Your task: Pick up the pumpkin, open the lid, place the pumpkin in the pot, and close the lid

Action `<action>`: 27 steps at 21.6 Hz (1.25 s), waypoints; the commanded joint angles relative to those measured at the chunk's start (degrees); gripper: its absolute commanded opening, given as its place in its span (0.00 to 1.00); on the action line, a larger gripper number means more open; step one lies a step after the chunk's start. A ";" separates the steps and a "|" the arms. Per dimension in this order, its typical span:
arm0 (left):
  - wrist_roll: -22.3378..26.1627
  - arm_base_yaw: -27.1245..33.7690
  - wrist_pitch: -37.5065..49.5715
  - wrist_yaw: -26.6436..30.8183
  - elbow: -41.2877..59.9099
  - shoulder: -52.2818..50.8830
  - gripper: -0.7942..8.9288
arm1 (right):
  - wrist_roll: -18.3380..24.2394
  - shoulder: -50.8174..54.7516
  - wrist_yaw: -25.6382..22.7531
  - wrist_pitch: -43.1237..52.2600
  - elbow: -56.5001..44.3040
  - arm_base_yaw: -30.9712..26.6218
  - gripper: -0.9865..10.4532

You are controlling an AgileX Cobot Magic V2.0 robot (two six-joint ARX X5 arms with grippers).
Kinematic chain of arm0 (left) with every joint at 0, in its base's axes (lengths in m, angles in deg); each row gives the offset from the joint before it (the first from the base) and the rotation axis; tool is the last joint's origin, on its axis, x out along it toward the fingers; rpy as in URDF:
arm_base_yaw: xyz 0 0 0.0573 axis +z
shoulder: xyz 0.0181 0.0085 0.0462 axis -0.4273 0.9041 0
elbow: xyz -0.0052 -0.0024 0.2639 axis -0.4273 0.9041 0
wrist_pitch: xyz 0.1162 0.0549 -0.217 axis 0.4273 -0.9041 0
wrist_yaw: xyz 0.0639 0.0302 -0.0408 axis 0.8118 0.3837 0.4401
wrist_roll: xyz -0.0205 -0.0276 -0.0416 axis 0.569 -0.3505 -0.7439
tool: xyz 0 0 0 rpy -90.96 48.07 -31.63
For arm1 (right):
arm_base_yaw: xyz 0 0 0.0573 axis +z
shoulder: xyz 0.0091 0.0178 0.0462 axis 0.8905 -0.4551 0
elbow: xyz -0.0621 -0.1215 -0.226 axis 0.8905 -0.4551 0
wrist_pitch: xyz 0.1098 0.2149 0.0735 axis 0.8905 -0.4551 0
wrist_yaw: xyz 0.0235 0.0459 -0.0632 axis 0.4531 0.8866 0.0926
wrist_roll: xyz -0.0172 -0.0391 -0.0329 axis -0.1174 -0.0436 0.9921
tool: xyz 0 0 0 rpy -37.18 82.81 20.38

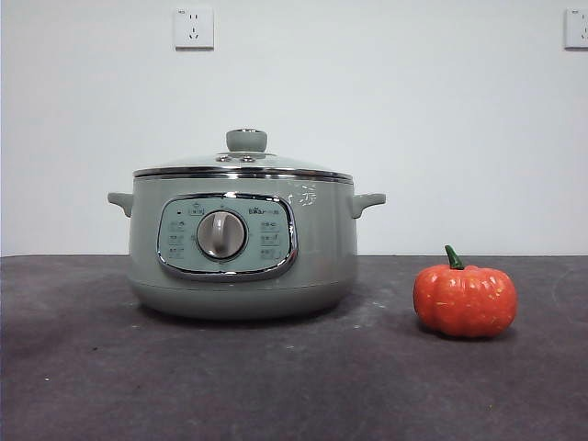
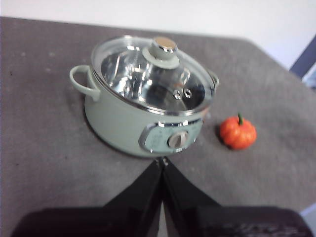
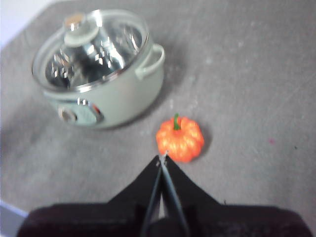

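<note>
The sage-green pot (image 1: pixel 241 248) stands on the dark table, left of centre in the front view, with the glass lid (image 1: pixel 244 162) closed on it. The orange pumpkin (image 1: pixel 464 299) sits upright to the right of the pot, apart from it. My left gripper (image 2: pixel 162 161) is shut and empty, held above the table in front of the pot (image 2: pixel 123 123); the lid (image 2: pixel 154 74) and the pumpkin (image 2: pixel 238 133) show there too. My right gripper (image 3: pixel 163 157) is shut and empty, high above and just short of the pumpkin (image 3: pixel 180 138). Neither arm shows in the front view.
The dark grey table (image 1: pixel 110 386) ends at a white wall with two sockets (image 1: pixel 193 28). The pot (image 3: pixel 106 106) and its lid (image 3: pixel 91 49) also show in the right wrist view, with a table edge (image 3: pixel 10 210) near the corner.
</note>
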 commanded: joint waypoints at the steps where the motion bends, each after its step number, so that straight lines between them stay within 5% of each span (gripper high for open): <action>1: 7.26 0.11 -5.01 -0.15 -4.61 3.23 0.07 | 4.48 -2.38 0.13 -4.44 3.76 0.17 0.08; 8: 9.29 -0.42 -10.60 -0.13 -11.67 8.07 0.08 | 4.94 -5.49 4.57 -8.74 8.02 0.20 0.09; 9: 9.29 -0.42 -10.60 -0.13 -11.67 8.07 0.15 | 4.92 -5.64 4.59 -8.74 8.02 0.20 0.10; 10: 9.29 -0.42 -10.58 -0.11 -11.67 8.07 0.35 | 4.90 -5.64 4.57 -8.74 8.02 0.20 0.18; 12: 9.27 -0.42 -10.56 0.04 -11.67 8.07 0.82 | 4.35 -5.64 4.57 -8.72 8.02 0.20 0.51; 13: 9.27 -0.42 -10.56 0.02 -11.67 8.07 0.86 | 3.80 -5.64 4.59 -8.72 8.02 0.20 0.65; 14: 9.27 -0.42 -10.56 0.02 -11.67 8.07 0.86 | 3.82 -5.66 4.59 -8.72 8.02 0.20 0.71; 21: 9.27 -0.42 -10.56 0.00 -11.67 8.07 0.86 | 3.82 -7.63 4.59 -8.63 8.02 1.22 0.72; 27: 9.07 -0.42 -10.56 -0.04 -11.67 8.07 0.86 | 3.58 -19.21 3.91 -3.26 8.02 7.61 0.72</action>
